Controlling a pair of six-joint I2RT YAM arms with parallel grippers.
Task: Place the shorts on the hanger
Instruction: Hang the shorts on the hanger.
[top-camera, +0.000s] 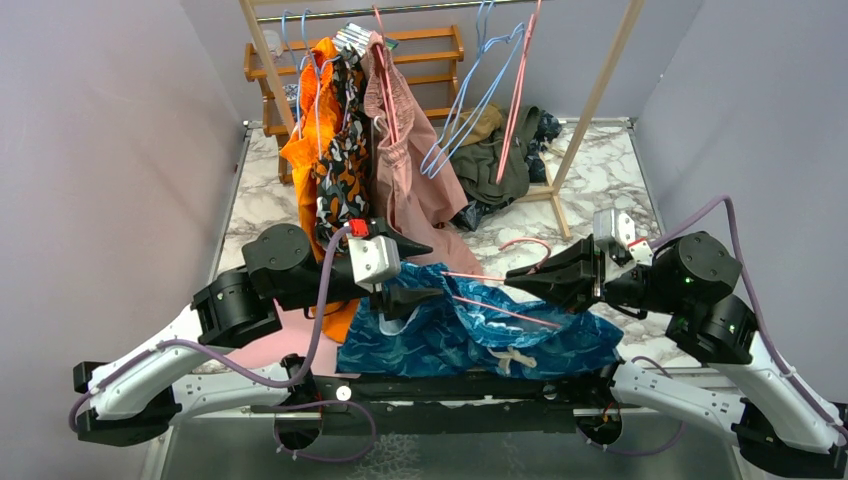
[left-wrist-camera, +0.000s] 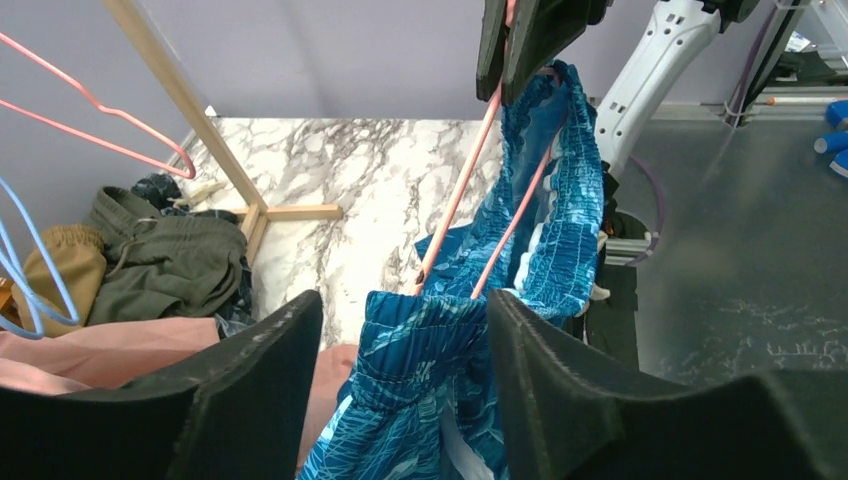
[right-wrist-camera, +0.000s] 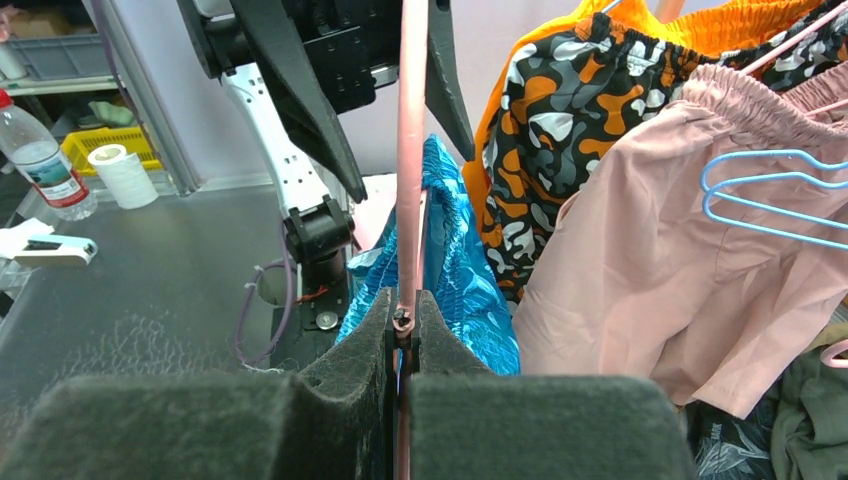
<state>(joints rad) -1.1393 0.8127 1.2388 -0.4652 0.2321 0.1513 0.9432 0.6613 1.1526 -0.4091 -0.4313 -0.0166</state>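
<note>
The teal leaf-print shorts (top-camera: 480, 335) lie bunched at the table's near edge, with the white drawstring (top-camera: 515, 358) at the front. The pink hanger (top-camera: 478, 276) runs level above them, and its two arms go into the waistband (left-wrist-camera: 440, 335). My right gripper (top-camera: 515, 276) is shut on the hanger's wire (right-wrist-camera: 410, 150) near the hook; the right wrist view shows its jaws (right-wrist-camera: 403, 305) pinching the wire. My left gripper (top-camera: 432, 271) is open, and its fingers (left-wrist-camera: 270, 350) straddle the raised waistband without closing on it. The shorts also show in the right wrist view (right-wrist-camera: 455, 265).
A wooden rack (top-camera: 590, 100) at the back holds orange-black patterned shorts (top-camera: 335, 150), dusty-pink shorts (top-camera: 410, 170), light blue hangers (top-camera: 470, 110) and another pink hanger (top-camera: 518, 90). An olive clothes pile (top-camera: 500, 160) lies by the rack's leg. A bottle (right-wrist-camera: 40, 165) stands off-table.
</note>
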